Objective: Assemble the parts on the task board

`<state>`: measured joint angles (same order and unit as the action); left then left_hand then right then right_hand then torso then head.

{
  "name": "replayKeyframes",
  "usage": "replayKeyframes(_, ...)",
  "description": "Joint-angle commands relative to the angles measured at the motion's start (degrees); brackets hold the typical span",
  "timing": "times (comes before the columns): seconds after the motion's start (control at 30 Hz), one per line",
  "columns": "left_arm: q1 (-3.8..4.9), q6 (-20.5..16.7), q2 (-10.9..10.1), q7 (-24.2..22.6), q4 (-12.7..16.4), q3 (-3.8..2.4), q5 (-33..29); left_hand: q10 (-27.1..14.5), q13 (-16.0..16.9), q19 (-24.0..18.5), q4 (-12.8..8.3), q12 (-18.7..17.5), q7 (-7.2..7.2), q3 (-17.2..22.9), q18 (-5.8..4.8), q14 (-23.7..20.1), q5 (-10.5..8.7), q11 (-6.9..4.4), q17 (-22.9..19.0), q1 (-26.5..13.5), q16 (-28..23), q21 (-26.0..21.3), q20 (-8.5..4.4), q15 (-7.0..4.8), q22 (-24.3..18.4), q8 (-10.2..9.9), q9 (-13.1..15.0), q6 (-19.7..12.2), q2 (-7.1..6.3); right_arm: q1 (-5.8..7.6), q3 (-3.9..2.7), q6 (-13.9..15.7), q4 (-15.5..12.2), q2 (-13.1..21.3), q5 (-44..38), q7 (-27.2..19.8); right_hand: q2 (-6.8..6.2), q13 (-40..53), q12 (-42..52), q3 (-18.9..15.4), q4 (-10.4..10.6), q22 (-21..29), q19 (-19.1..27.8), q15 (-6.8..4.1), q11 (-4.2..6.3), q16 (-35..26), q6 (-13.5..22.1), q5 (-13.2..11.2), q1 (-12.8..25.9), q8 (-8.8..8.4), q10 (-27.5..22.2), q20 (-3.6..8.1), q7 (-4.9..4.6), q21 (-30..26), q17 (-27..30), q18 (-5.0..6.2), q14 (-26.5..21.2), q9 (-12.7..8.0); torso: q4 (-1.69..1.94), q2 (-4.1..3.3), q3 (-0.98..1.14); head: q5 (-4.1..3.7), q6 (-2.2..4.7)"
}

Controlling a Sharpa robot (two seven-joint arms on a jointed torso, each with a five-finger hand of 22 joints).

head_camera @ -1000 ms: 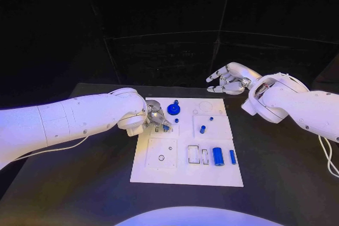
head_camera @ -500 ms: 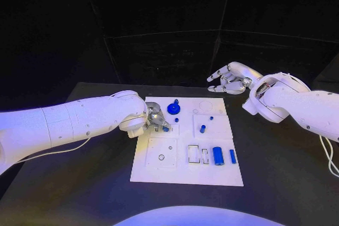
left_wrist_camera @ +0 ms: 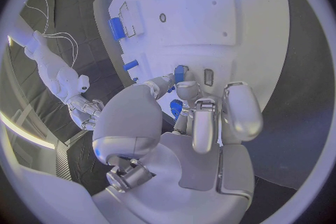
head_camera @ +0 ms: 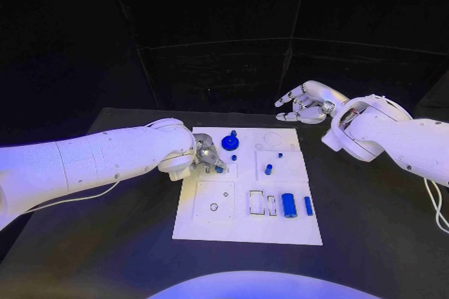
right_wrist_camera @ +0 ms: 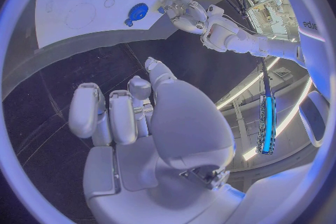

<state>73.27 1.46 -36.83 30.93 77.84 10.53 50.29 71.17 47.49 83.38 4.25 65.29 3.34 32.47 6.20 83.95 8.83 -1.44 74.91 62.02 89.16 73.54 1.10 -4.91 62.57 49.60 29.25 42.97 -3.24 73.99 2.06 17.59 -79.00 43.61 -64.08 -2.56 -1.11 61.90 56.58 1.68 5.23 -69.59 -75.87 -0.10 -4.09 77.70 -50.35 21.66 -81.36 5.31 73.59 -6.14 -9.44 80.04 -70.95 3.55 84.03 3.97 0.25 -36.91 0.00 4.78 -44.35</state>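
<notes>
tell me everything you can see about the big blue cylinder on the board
The big blue cylinder is a smooth, plain part, matte like plastic. It lies on its side on the white board, in the near right part, its long axis running front to back. A thinner blue bar lies apart on its right; empty rectangular slots sit to its left. Neither hand touches it: the left hand works near the board's far left, and the right hand hovers beyond the board.

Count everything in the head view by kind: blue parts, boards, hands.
Blue parts: 8 (round knob, stud, second stud, third stud, peg, cylinder, slim bar, piece at the left hand's fingertips)
Task board: 1
Hands: 2 (left hand, right hand)
Total: 11
</notes>
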Motion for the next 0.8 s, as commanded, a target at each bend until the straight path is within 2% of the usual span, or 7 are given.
replayKeyframes(0.03, -0.01, 0.1, -0.1, -0.7, 0.2, 0.00, 1.3, 0.5, 0.2, 0.1, -8.0, 0.3, -0.50, 7.9, -1.09, 5.7, 0.05, -0.05, 13.5, 0.2, 0.2, 0.1, -0.16, -0.27, 0.1, 0.3, 0.0, -0.1, 0.56, 0.11, -0.04, 0.1, 0.0, 0.0, -0.3, -0.2, -0.09, -0.1, 0.2, 0.2, 0.1, 0.0, -0.4, -0.23, 0.05, 0.1, 0.3, 0.4, -0.2, -0.11, -0.4, 0.11, -0.04, -0.3, 0.1, 0.99, 2.1, 0.0, 0.11, 0.05, -0.03, 0.05, -0.15)
replayKeyframes(0.3, -0.01, -0.4, -0.2, -1.0, 0.4, 0.00, 4.4, 0.5, 0.2, 0.2, -8.0, 0.3, -0.52, 7.9, -1.11, 5.7, 0.06, -0.07, 13.6, 0.2, 0.2, 0.2, -0.17, -0.29, 0.2, 0.4, 0.0, -0.1, 0.56, 0.11, -0.04, -0.1, 0.0, 0.0, -0.3, -0.2, -0.27, -0.1, 0.1, 0.2, 0.1, 0.0, -0.4, -0.23, 0.05, 0.1, 0.4, 0.3, -0.3, -0.11, -0.4, 0.11, -0.04, -0.3, 0.1, 0.98, 2.1, 0.0, 0.04, 0.09, 0.02, 0.19, -0.21)
replayKeyframes(0.8, -0.02, -0.1, -0.1, -0.8, 0.3, 0.00, 5.1, 0.7, 0.3, 0.2, -8.0, 0.5, -0.64, 7.7, -1.15, 5.7, 0.04, -0.17, 13.7, 0.2, 0.3, 0.3, -0.23, -0.37, 0.5, 0.6, 0.1, 0.1, 0.52, 0.11, -0.04, -0.1, 0.1, -0.1, -0.3, -0.2, -0.38, -0.1, 0.1, 0.2, 0.0, 0.1, -0.3, -0.23, 0.05, 0.1, 0.4, 0.3, -0.4, -0.11, -0.4, 0.11, -0.04, -0.3, 0.1, 0.99, 2.1, 0.0, 0.03, 0.06, 0.02, 0.14, -0.34)
